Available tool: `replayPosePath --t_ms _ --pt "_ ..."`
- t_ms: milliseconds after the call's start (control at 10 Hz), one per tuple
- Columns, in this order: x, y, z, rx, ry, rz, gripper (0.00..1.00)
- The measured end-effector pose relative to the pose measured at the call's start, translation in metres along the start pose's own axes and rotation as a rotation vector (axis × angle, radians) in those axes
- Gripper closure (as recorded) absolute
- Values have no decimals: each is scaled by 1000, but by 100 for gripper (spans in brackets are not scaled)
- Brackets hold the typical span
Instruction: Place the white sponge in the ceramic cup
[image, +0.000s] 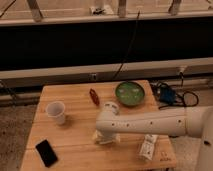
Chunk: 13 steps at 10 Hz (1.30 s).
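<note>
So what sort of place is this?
Probably a lab or workshop corner: a wooden table, loose cables beside it, and a robot arm with its gripper down at the white sponge, mid-table.

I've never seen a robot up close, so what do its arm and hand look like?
The arm is a thick, smooth, off-white tube with rounded joints and a short round cap at its bend. No cables show on it, just a few small dark dots. Its gripper, equally pale, is down at the wooden table, near its front middle.
</note>
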Motion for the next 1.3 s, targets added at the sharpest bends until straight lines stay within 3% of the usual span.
replayPosePath --t_ms 1300 --pt "1 -5 6 6 -1 -17 20"
